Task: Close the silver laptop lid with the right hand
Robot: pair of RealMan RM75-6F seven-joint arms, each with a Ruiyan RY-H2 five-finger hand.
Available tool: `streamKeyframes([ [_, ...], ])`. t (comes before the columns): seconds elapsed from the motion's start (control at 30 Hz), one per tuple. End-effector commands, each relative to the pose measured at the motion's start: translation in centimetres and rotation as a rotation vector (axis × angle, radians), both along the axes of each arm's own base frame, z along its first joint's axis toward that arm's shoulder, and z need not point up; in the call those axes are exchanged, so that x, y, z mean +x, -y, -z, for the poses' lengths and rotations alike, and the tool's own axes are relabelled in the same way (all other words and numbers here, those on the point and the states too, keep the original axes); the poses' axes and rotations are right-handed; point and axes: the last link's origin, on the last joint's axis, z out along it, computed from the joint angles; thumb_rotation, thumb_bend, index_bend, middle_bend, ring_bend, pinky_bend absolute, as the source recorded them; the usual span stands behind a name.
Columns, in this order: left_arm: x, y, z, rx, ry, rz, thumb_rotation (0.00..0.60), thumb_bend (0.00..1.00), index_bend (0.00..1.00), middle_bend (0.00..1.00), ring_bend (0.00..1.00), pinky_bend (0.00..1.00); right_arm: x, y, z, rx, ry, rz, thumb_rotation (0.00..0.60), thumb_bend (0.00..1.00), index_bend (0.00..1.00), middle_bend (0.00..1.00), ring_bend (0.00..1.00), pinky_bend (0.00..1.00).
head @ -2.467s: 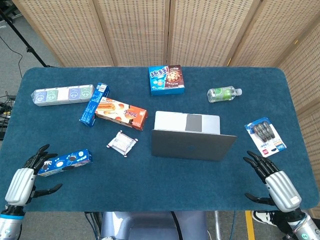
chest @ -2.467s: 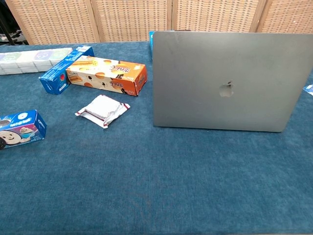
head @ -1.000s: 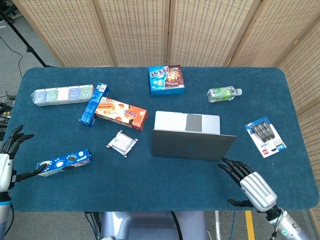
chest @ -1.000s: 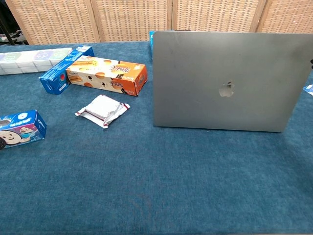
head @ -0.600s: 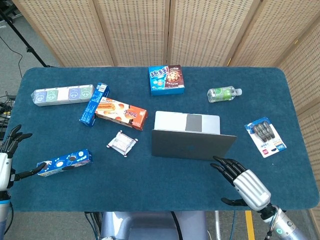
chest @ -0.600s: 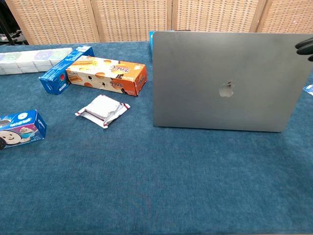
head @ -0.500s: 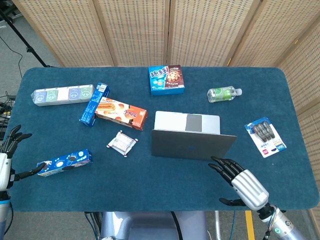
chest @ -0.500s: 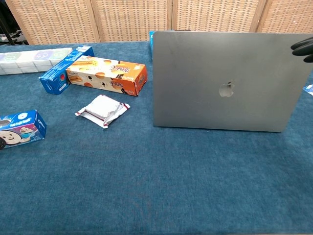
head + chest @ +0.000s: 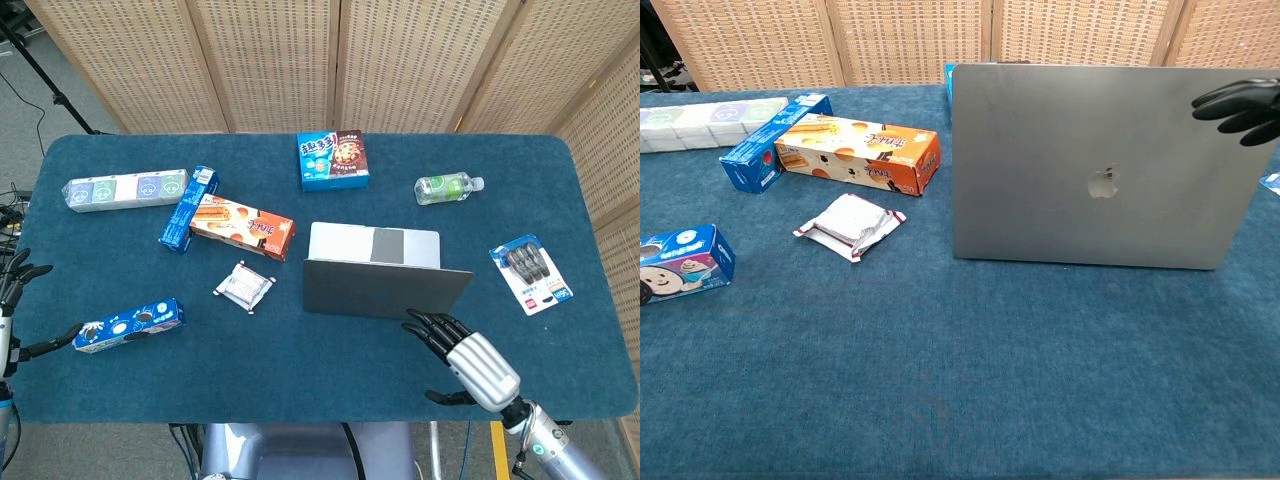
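1. Your right hand has its fingers spread and holds nothing; its fingertips sit at the lid's upper right corner.
2. The laptop stands open mid-table.
3. Your left hand is spread, empty, at the table's left edge.

Matt silver metal laptop lid, napped blue cloth table cover, glossy printed cardboard biscuit box
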Motion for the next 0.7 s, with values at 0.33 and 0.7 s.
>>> streamKeyframes([
  [0.33,0.1,0.3,-0.5,0.019,0.005,0.005,0.6,0.01,0.25,0.1,0.15,0.19,0.2,1.7,0.7,0.026,0.006,0.008,0.6,0.2,0.09,0.05,0.12,0.15],
  [0.7,0.3,0.7,-0.9,0.032,0.008,0.016,0.6,0.01,0.25,0.1,0.15,0.19,0.8,4.5,1.9,0.048,-0.004,0.026,0.6,0.22,0.09,0.05,0.12,0.15],
])
